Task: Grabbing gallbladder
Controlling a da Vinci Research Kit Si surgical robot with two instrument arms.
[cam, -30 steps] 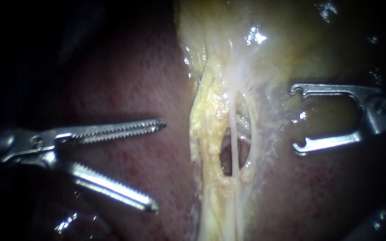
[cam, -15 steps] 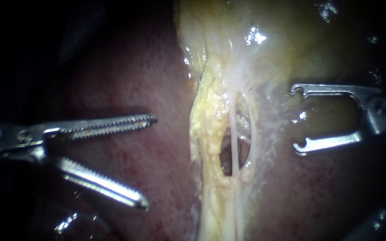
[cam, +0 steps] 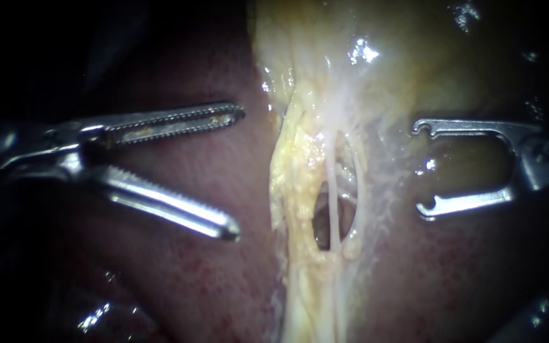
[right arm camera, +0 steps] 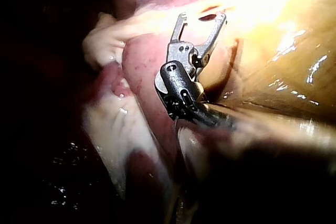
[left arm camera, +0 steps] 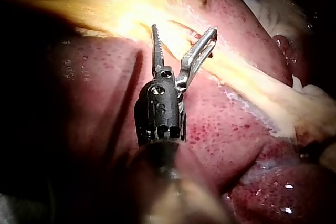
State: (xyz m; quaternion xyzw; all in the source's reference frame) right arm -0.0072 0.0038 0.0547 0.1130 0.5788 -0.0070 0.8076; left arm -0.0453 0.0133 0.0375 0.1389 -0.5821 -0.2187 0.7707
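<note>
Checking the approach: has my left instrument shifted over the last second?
Yes. Against the unmoved yellow tissue strip, the left instrument has risen in the endoscope view, its open jaws now nearer the gallbladder.

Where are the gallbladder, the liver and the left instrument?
gallbladder [cam: 427, 51]: endoscope view, its glossy yellow wall.
liver [cam: 204, 279]: endoscope view, bare red surface.
left instrument [cam: 239, 173]: endoscope view, midway between its open jaw tips.

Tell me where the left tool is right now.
Endoscope view, left side: the left tool, open, hangs over the liver, just short of the yellow strip running down from the gallbladder.
</note>
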